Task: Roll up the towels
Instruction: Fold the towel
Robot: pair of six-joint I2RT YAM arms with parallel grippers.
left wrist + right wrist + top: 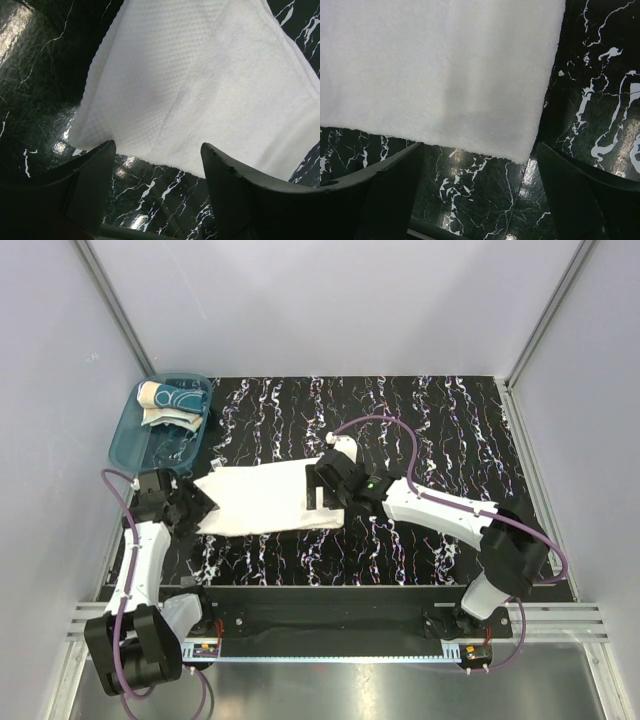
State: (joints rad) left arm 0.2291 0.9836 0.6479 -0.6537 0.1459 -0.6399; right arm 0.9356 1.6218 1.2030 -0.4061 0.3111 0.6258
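Marbled table (450, 430); patterned towel (170, 400) half-hidden in tub (150, 448).

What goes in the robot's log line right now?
white towel: flat, unrolled | left gripper: open at one end | right gripper: open at other end | patterned towel: in tub

Teal tub (150, 448) at far left — black marbled table (450, 430)

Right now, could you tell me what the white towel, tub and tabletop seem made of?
White towel: soft matte cloth, likely cotton terry; nubby weave, fuzzy edge. Tub: translucent glossy teal, probably plastic. Tabletop: glossy black, white-veined marble look; stone or laminate, unclear.
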